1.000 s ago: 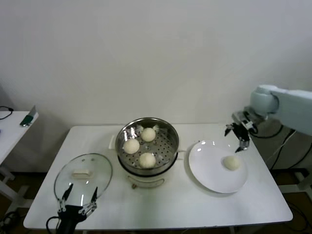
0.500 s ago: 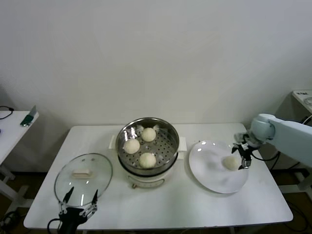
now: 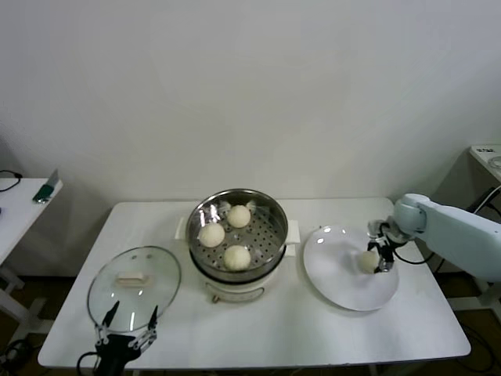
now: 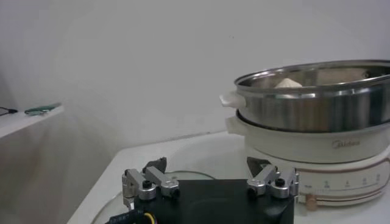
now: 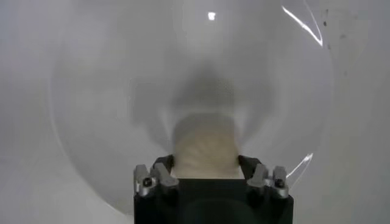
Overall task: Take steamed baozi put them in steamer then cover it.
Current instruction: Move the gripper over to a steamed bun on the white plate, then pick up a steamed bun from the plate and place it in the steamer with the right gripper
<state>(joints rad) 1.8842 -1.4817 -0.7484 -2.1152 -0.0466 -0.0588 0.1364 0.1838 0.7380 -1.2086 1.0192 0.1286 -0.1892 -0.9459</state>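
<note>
Head view shows the right gripper [image 3: 379, 256] low over the flat round white plate [image 3: 348, 291], its fingers spread to either side of the last small cream-white dough bun [image 3: 369, 261], which sits on the plate. From the right wrist view that bun [image 5: 205, 146] lies between the two dark fingertips [image 5: 163, 163], which flank it on both sides; the jaws are apart, and whether the pads already touch the dough cannot be told. The plate [image 5: 97, 109] spreads out beyond the bun.

Well off to that gripper's side, toward the other arm, stands the round shiny steel steamer [image 3: 237, 235] on its white electric base, with three more cream-white buns [image 3: 237, 257] resting on its perforated tray. Past the steamer, the round clear glass cover [image 3: 134, 286] with a metal rim and cream bar handle lies flat on the white table [image 3: 297, 329].

The left gripper [image 3: 125, 324] hangs just beside the cover's near edge, jaws apart and holding nothing. In the left wrist view its fingers [image 4: 149, 181] stand wide, with the steamer [image 4: 317, 103] ahead of them.
</note>
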